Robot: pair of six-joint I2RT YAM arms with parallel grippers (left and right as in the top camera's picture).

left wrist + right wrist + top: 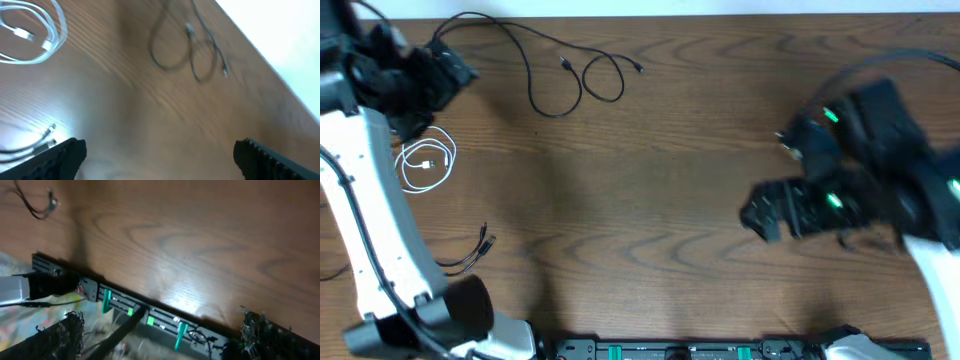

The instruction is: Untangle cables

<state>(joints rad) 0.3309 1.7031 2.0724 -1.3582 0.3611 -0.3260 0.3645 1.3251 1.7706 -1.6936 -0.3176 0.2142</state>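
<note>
While left gripper (160, 159) and right gripper (162, 339) hang wide open, empty, above brown wooden table (660, 180), thin white cable (425, 163) coiled at left, thin black cable (530, 82) looped apart near far edge, second black cable (470, 258) front left.

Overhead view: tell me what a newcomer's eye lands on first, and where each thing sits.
The white cable, a neat coil near the left edge of the dark wooden table, stands out most. Beyond it a thin black cable sprawls in loose loops along the far side, and a second black cable lies near the front left. Both arms hang over the table, left gripper and right gripper open and empty.
</note>
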